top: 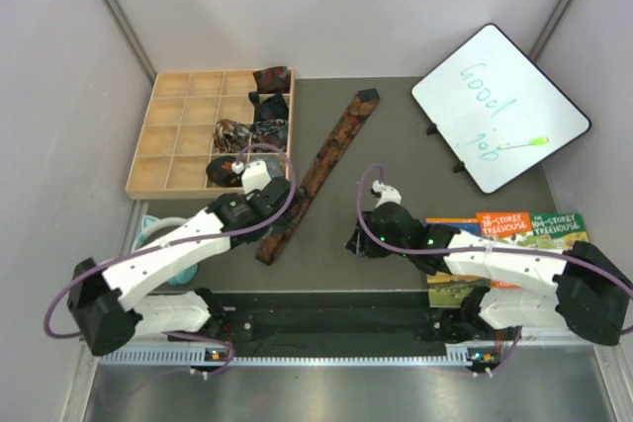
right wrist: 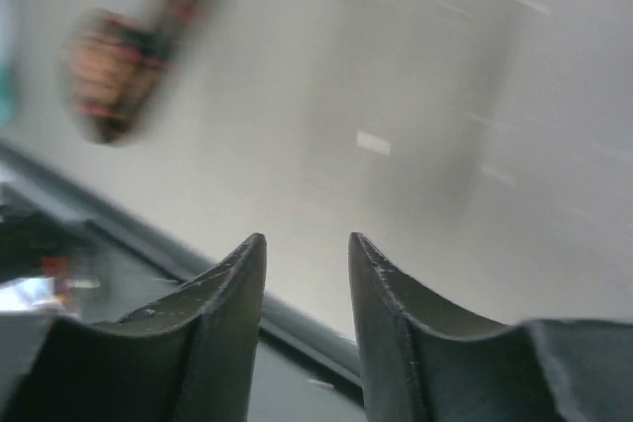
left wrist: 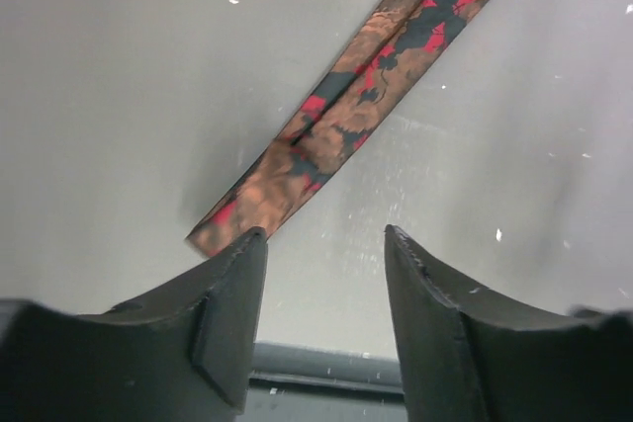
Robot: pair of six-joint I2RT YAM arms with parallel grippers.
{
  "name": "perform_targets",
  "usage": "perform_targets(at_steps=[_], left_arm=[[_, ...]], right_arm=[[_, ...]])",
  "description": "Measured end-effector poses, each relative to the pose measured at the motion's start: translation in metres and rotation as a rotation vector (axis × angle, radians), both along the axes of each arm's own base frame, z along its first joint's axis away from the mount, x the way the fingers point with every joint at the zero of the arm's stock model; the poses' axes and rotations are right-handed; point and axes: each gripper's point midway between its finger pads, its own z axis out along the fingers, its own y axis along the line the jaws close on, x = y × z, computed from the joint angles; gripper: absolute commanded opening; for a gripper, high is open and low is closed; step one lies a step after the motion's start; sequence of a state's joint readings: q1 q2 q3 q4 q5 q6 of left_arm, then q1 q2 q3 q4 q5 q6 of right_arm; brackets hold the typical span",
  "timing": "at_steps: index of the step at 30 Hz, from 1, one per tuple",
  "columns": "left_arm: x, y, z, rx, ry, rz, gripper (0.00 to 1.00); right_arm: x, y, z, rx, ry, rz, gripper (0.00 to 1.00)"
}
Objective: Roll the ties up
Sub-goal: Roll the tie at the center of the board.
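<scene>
Left gripper point(left wrist: 324, 234) beside tie point(left wrist: 346, 116), near-left to far-right diagonal

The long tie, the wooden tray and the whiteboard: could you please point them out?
long tie point(top: 318, 170), top view, middle of the strip.
wooden tray point(top: 178, 111), top view, a bare compartment.
whiteboard point(top: 499, 111), top view, centre of the board.

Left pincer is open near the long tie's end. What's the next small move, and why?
Probably nudge the left pincer slightly forward and sideways toward the long tie. Its jaws stand open and empty, and the tie's near end lies flat just ahead of one finger, outside the gap; closing now would likely miss it.
</scene>
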State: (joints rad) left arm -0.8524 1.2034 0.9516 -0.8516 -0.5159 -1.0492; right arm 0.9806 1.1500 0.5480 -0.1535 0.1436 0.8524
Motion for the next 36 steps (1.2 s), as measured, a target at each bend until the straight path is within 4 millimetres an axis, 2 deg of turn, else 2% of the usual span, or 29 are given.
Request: perform_targets(at_steps=[1,3,7,9,13,15,18,21,28,36], left_arm=[[-0.004,0.004,0.006,-0.017,-0.012,0.004,0.52],[-0.013,0.014,0.013,-0.050,-0.029,0.016,0.51],[-0.038,0.036,0.007,-0.098,-0.025,0.032,0.50],[-0.051,0.046,-0.001,-0.116,-0.011,0.041,0.49],[-0.071,0.058,-0.015,-0.156,0.022,0.059,0.49],[-0.077,0.061,-0.021,-0.170,0.036,0.070,0.44],[-0.085,0.065,-0.028,-0.184,0.057,0.083,0.43],[-0.088,0.064,-0.031,-0.194,0.074,0.090,0.43],[-0.094,0.062,-0.039,-0.209,0.110,0.101,0.42],[-0.099,0.065,-0.052,-0.204,0.136,0.124,0.43]], right_arm=[[0.002,0.014,0.010,0.025,-0.004,0.020,0.35],[0.006,0.044,0.029,0.081,0.002,0.063,0.25],[0.014,0.100,0.046,0.152,0.041,0.154,0.16],[0.019,0.126,0.049,0.169,0.069,0.198,0.11],[0.027,0.178,0.055,0.222,0.123,0.294,0.08],[0.027,0.195,0.058,0.258,0.146,0.327,0.06],[0.028,0.217,0.054,0.296,0.190,0.366,0.04],[0.026,0.228,0.036,0.298,0.243,0.383,0.04],[0.021,0.225,-0.008,0.241,0.339,0.375,0.01],[0.030,0.220,-0.014,0.233,0.346,0.354,0.00]])
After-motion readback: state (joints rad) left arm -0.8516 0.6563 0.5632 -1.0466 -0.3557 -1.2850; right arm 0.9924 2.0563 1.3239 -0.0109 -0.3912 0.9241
